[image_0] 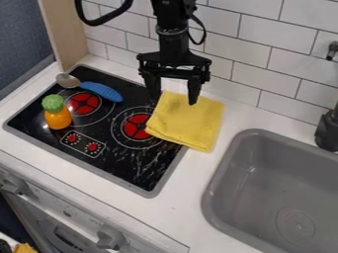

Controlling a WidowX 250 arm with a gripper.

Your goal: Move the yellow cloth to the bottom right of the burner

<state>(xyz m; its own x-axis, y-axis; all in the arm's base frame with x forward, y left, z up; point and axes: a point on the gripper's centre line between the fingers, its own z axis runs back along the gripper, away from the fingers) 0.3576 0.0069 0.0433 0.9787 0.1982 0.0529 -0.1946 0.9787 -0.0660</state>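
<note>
The black gripper (174, 99) hangs at the upper middle of the camera view, its two fingers spread apart. Its fingertips are over the top edge of the folded yellow cloth (188, 121); whether they touch it I cannot tell. The cloth lies across the stove's right edge, partly on the black cooktop and partly on the white counter. Its left corner overlaps the right side of the red-centred burner (136, 127).
A spoon with a blue handle (100, 91) and an orange toy vegetable with a green top (57, 113) lie on the stove's left part. The grey sink (264, 197) is at the right, with a black faucet (328, 129) beside it. A tiled wall stands behind.
</note>
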